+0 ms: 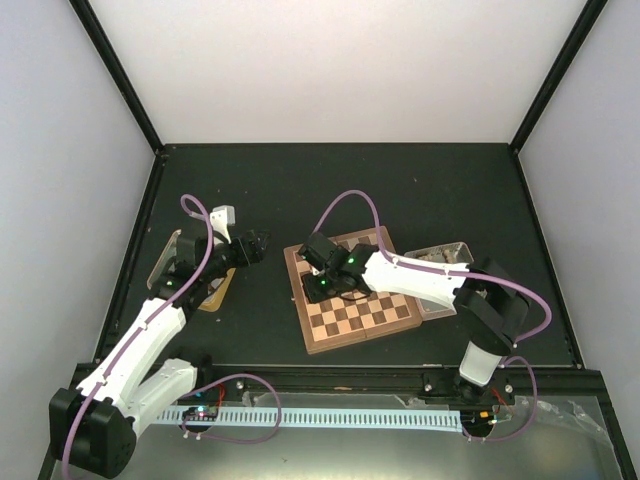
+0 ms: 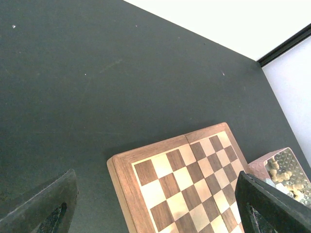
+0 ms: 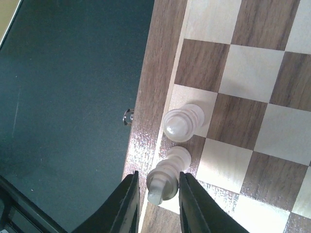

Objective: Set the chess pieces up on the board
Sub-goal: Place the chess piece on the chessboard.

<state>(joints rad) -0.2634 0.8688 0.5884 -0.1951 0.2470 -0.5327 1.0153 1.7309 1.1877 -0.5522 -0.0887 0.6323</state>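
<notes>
Overhead, you have a matte black table (image 1: 420, 190) boxed in by plain white walls (image 1: 330, 70) with black corner posts. A few pale specks dot the surface in the left wrist view.

The board (image 1: 365, 318) lies near the middle of the overhead frame, slightly right of centre and turned a little off square to the table edge. It is wood, with dark brown and pale tan checks inside a brown rim, and a fold seam runs across it. At its right edge sits a clear tray (image 1: 447, 256) holding a heap of pale pieces. A yellowish tin (image 1: 218, 292) lies left of the board, under your left arm.

Your left gripper (image 1: 258, 246) hangs just left of the board's upper left corner, its pincer wide apart with nothing in it.

Your right gripper (image 3: 159, 177) is down over the board's left edge. At the bottom centre of its wrist view, the two fingers flank an upright pale chessman (image 3: 167, 167) standing on an edge square beside the rim. You cannot tell whether they pinch it or merely stand beside it. A second pale chessman (image 3: 183, 121) stands on the next square up the frame, just beside the first. A small shiny fitting (image 3: 128, 116) pokes from the rim's outer side.
</notes>
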